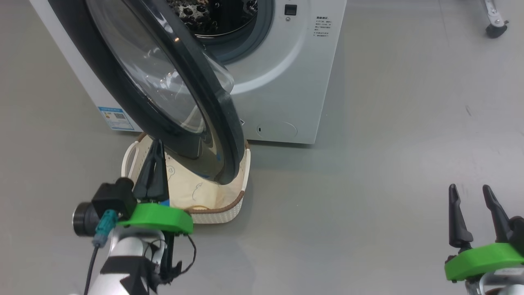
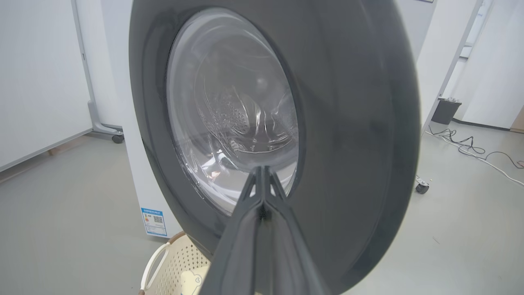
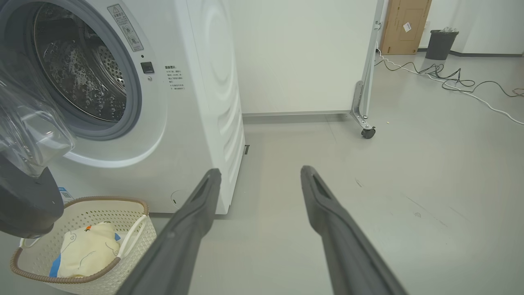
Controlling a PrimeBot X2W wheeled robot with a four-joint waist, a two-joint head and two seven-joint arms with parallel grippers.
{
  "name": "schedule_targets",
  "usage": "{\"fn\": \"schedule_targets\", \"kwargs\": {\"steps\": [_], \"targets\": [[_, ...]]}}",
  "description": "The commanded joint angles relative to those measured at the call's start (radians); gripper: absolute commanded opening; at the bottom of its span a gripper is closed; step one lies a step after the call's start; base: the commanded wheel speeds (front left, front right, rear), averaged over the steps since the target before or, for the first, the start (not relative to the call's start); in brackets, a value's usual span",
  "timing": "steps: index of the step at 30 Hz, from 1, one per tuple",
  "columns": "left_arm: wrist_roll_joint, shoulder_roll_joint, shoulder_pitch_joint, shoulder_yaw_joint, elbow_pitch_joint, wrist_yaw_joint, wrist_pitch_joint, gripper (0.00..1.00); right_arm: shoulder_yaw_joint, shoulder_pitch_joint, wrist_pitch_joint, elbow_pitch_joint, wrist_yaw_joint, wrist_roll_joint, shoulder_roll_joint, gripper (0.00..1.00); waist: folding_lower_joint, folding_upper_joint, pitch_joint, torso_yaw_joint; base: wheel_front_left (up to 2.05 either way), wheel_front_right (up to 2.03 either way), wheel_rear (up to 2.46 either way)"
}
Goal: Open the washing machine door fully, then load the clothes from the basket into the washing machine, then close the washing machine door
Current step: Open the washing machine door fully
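You have bright, even light in all three views. The washing machine (image 1: pixel 286 82) throws a soft shadow on the floor (image 1: pixel 409 184) at its right. White glare streaks the washing machine door (image 1: pixel 155 82) glass. In the wrist views straight edges bend outward, and the left fingers (image 2: pixel 241 241) look soft.

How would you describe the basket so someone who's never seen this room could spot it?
Find the big white washing machine on the grey floor, its black-rimmed door swung open. Below that door, on the floor in front of the machine, sits the basket. It is small, cream and perforated, with a brown rim, and holds cream clothes.
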Motion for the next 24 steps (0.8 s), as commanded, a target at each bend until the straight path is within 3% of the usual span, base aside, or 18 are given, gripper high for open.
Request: {"fn": "schedule_targets", "kwargs": {"steps": [1,6,16,24], "targets": [[-0.003,0.009,-0.061,0.030,-0.057,0.009,-0.011,0.00,0.016,-0.011,0.002,-0.035,-0.003,0.000,-0.013,1.00,0.0000,0.0000,0.000,0.000,0.00,0.00,0.00],[-0.025,0.008,-0.106,-0.005,-0.200,0.036,-0.011,0.00,0.018,-0.014,0.000,-0.027,-0.003,0.003,-0.013,1.00,0.0000,0.0000,0.000,-0.006,0.00,0.00,0.00],[-0.087,0.008,-0.166,-0.186,-0.483,0.075,0.043,0.00,0.028,-0.027,-0.005,-0.008,-0.003,0.019,-0.013,1.00,0.0000,0.0000,0.016,-0.035,0.00,0.00,0.00],[-0.199,0.008,-0.190,-0.322,-0.443,0.118,0.078,0.00,0.055,-0.047,-0.007,0.011,-0.003,0.023,-0.013,1.00,0.0000,0.0000,0.020,-0.076,0.00,0.00,0.00]]}}
